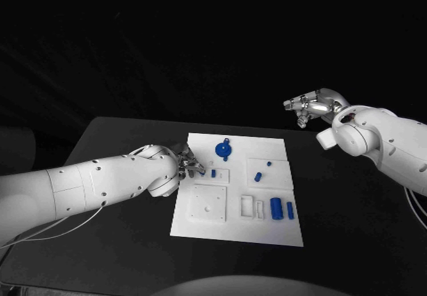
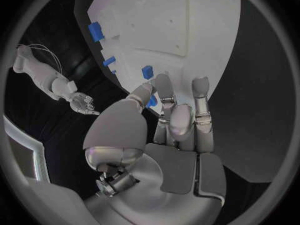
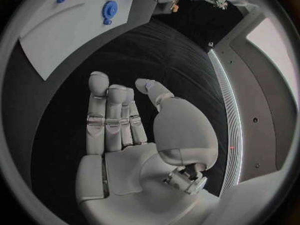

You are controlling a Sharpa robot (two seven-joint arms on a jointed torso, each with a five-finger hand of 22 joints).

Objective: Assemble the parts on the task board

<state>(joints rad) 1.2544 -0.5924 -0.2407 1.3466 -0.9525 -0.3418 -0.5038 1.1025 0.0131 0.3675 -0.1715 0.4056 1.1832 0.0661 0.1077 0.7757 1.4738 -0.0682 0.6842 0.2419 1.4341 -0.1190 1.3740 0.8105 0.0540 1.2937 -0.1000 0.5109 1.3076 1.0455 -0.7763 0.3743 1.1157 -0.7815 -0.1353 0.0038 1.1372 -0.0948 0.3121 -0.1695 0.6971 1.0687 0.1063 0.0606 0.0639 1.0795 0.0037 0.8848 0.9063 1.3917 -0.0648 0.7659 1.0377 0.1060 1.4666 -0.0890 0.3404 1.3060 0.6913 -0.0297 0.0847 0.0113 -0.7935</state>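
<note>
The white task board [image 1: 233,229] lies in the middle of the black table. On it are a blue gear-like part [image 1: 223,148], small blue parts [image 1: 258,176] in the middle, and two blue bars [image 1: 277,208] near the front right. My left hand [image 1: 187,164] is low over the board's left edge. In the left wrist view a small blue part [image 2: 152,102] shows in the gap between its thumb and a finger [image 2: 164,87]; whether it is gripped is unclear. My right hand [image 1: 311,106] hangs high beyond the board's far right corner, fingers straight, holding nothing [image 3: 119,120].
A square white plate [image 1: 207,203] and several rectangular recesses [image 1: 253,208] occupy the board's front half. Bare black table [image 1: 356,209] surrounds the board on all sides. The right wrist view shows the gear-like part [image 3: 110,8] on the board's far end.
</note>
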